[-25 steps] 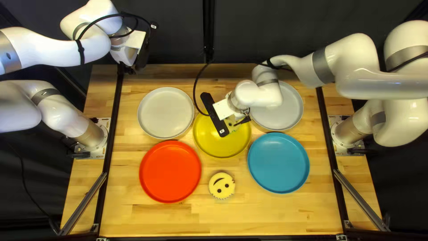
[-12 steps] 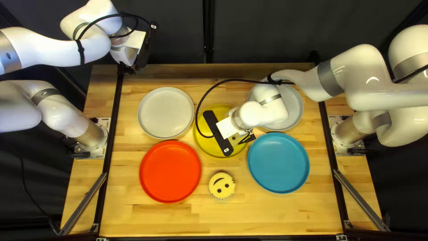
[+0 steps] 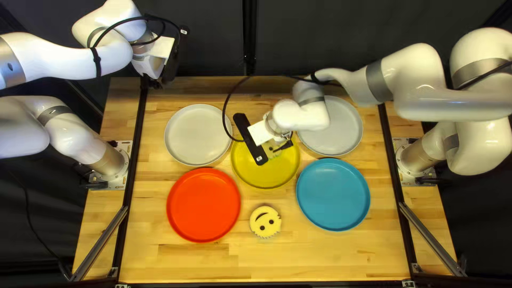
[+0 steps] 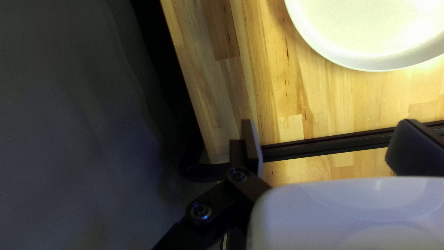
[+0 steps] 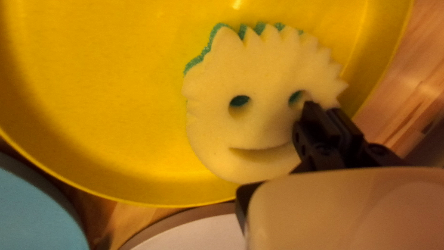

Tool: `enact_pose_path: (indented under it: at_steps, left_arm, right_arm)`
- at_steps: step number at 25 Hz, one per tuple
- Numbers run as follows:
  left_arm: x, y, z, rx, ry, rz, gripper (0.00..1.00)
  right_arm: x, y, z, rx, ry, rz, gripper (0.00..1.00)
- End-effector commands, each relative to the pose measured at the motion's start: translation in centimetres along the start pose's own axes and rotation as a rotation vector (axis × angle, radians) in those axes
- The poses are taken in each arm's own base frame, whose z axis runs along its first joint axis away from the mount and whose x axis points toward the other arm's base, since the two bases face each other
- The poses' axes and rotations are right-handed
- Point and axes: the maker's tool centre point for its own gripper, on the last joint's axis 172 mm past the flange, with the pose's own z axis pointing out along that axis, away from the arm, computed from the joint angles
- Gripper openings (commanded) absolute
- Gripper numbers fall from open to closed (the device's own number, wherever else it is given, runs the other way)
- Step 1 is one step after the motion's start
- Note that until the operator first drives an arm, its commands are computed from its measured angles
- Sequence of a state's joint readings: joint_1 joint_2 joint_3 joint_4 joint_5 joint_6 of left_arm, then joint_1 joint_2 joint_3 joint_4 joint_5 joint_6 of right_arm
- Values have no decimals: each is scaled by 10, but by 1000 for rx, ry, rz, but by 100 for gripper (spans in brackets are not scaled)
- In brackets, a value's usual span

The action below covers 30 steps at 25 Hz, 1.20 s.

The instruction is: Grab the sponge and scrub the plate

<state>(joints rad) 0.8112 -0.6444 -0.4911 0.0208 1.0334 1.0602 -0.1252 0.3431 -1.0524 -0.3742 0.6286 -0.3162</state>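
Once right claw [image 5: 327,110] had sponge [image 5: 263,65] pinched, sponge sat over yellow plate [image 5: 106,92], toward far rim; left claw [image 4: 328,134] gaped well apart.

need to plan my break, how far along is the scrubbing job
Done: the sponge is picked up, its edge pinched in my right gripper. In hand: it is over the yellow plate, green side facing down, apparently for scrubbing; firm contact I can't confirm. Left: the rest of the scrubbing, then probably letting go. No dirt shows to measure how much.
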Motion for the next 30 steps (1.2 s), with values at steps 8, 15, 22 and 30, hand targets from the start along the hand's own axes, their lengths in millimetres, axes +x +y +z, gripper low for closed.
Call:
enact_pose_path:
  at_steps: [8, 15, 22, 30]
  left_arm:
    - [0, 0, 0, 0, 0, 0, 100]
    - [0, 0, 0, 0, 0, 0, 100]
    - [0, 0, 0, 0, 0, 0, 100]
    - [0, 0, 0, 0, 0, 0, 100]
  right_arm:
    - [30, -58, -22, -15, -8, -29, 0]
    - [45, -78, -22, -30, -3, -58, 0]
    - [29, -36, -8, -10, -2, -34, 0]
    - [21, 0, 7, 24, -4, -7, 0]
